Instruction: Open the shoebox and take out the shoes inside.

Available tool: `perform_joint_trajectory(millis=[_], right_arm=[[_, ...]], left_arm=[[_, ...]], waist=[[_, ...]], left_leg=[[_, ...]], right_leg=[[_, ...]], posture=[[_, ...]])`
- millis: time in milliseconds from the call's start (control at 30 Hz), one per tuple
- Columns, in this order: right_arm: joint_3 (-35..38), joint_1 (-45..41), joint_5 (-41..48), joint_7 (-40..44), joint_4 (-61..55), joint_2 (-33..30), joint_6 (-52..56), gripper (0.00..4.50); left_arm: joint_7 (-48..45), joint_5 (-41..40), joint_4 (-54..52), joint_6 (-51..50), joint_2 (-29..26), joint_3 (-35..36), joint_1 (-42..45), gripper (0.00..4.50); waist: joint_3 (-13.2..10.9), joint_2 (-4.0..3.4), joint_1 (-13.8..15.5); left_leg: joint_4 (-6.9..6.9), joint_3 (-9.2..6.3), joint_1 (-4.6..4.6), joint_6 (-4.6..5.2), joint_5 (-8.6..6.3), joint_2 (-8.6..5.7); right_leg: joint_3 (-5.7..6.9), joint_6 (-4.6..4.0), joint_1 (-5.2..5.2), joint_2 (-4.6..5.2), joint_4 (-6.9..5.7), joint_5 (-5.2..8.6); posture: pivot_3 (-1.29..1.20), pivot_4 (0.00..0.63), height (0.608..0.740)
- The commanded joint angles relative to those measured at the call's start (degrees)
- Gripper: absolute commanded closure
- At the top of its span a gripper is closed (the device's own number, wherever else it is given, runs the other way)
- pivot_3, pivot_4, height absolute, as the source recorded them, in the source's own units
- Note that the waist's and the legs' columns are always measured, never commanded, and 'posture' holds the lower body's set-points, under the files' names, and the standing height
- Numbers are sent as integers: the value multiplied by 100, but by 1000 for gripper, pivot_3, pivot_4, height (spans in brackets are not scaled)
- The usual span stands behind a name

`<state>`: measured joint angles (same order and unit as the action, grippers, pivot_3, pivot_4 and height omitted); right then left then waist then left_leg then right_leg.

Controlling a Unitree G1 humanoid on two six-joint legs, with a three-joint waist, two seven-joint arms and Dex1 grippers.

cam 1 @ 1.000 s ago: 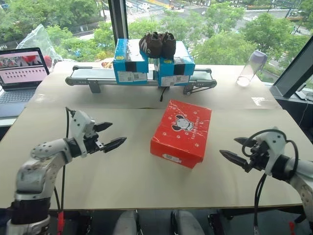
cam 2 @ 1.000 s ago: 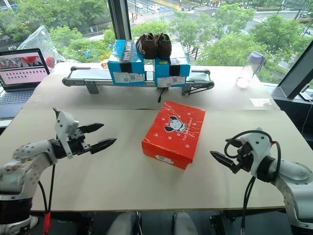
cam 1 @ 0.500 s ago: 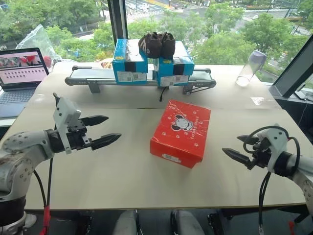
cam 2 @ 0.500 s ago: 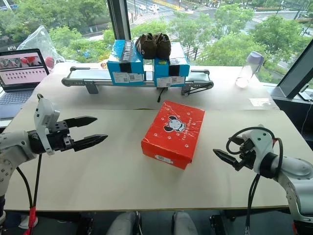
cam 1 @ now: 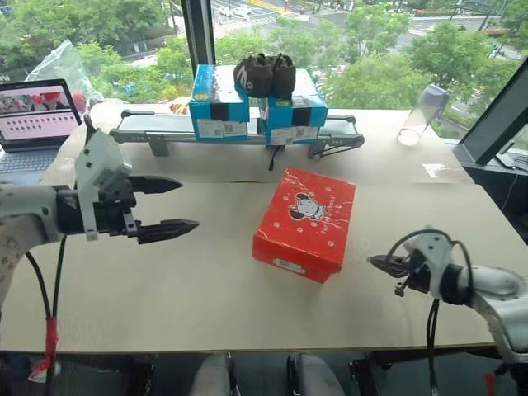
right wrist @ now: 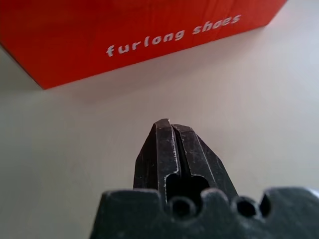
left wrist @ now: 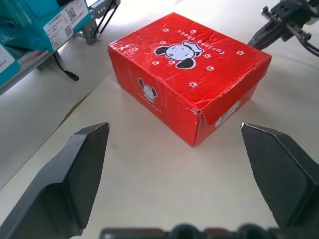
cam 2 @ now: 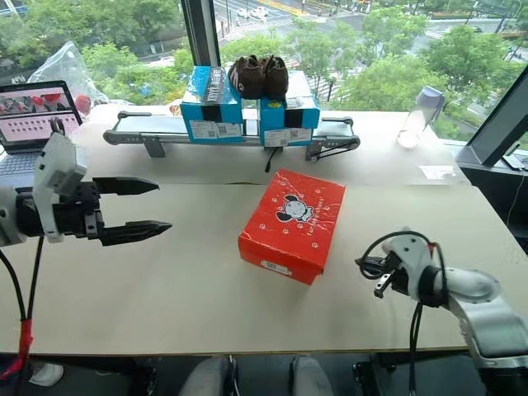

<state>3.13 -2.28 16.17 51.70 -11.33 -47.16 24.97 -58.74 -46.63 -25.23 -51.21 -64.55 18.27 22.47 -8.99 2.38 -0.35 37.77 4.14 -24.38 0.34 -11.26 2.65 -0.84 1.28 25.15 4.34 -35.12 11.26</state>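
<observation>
Your left end effector (cam 1: 169, 206) hangs above the left part of the surface (cam 1: 206, 289), fingers spread wide with nothing between them, tips aimed right toward the shoebox (cam 1: 306, 223). It is well apart from the box.

Your right end effector (cam 1: 378, 263) sits low over the surface at the near right, fingers pressed together on nothing. In the right wrist view the fingers (right wrist: 177, 149) meet in one point, aimed at the red side wall (right wrist: 124, 35) printed "furlong shoes". The tip is near that wall but not touching it.

The shoebox lies flat in the middle of the surface, lid shut, turned at an angle so one corner points to the near edge. Cartoon dog print on top; white label (cam 1: 288, 266) on the near end. You cannot see the shoes.

Farther back, a small conveyor (cam 1: 165, 125) crosses the surface. Two blue boxes (cam 1: 219, 106) stand on it, with a dark brown shoe pair (cam 1: 266, 74) on top. A laptop (cam 1: 35, 115) is at the far left, screen lit. A clear bottle (cam 1: 422, 114) stands at the far right.
</observation>
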Motion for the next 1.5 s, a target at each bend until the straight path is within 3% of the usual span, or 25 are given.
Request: perform_joint_trajectory(millis=[33, 267, 467, 667, 900, 1167, 1333, 1500], right_arm=[[-169, -352, -35, 57, 49, 172, -200, 4473], [-113, -974, 543, 149, -121, 526, 398, 4473], [334, -1620, 1570, 115, -553, 496, 1511, 4473], [363, -2967, 2146, -71, -438, 739, 2021, 4473], [-827, -4854, 1290, 4, 748, 1755, 1188, 4473], [-1391, -5697, 454, 164, 2249, 2701, 73, 4473], [-1377, -5655, 263, 258, 2347, 2677, -28, 4473], [-1079, -5606, 330, 450, 1883, 2037, 346, 4473]], left_arm=[[-30, -74, -90, -60, -181, 104, 41, 0], [112, -29, -160, -7, -175, 179, -220, 0], [165, 39, -173, 102, -161, 292, -502, 0], [152, -2, -320, 49, -217, 533, -799, 0], [238, -217, -715, -267, -281, 1156, -1203, 0], [552, -497, -1143, -615, -164, 1674, -1546, 0], [725, -690, -1264, -693, -123, 1744, -1603, 0], [769, -719, -1129, -522, -126, 1408, -1434, 0]], waist=[[-1, 0, -10], [-6, -6, -33], [-8, -7, -30], [-12, -11, -48], [-17, -18, -66], [-19, -20, -34], [-19, -20, -42], [-20, -22, -31]], left_leg=[[-1, -1, -1, 5, 3, 1], [-3, 0, -3, 39, 23, 5], [-3, 1, -2, 39, 23, 8], [-3, 15, -1, 38, 23, 15], [-12, 23, -6, 38, 22, 20], [-10, 36, -49, 37, 23, 15], [-8, 39, -71, 37, 23, 14], [-8, 39, -70, 34, 25, 15]], right_leg=[[2, 0, 1, -1, 0, 0], [3, -1, 3, -5, 1, 1], [2, -2, 4, -3, -3, 0], [0, -5, 11, -4, -4, -2], [5, -18, 26, -10, -5, -6], [2, -38, 75, -5, -17, -37], [2, -18, 97, -4, -19, -54], [3, -21, 103, -6, -36, -52]], posture=[[0, 150, 740], [0, 150, 740], [0, 150, 740], [0, 150, 740], [0, 150, 740], [0, 150, 740], [0, 150, 740], [0, 150, 740]])
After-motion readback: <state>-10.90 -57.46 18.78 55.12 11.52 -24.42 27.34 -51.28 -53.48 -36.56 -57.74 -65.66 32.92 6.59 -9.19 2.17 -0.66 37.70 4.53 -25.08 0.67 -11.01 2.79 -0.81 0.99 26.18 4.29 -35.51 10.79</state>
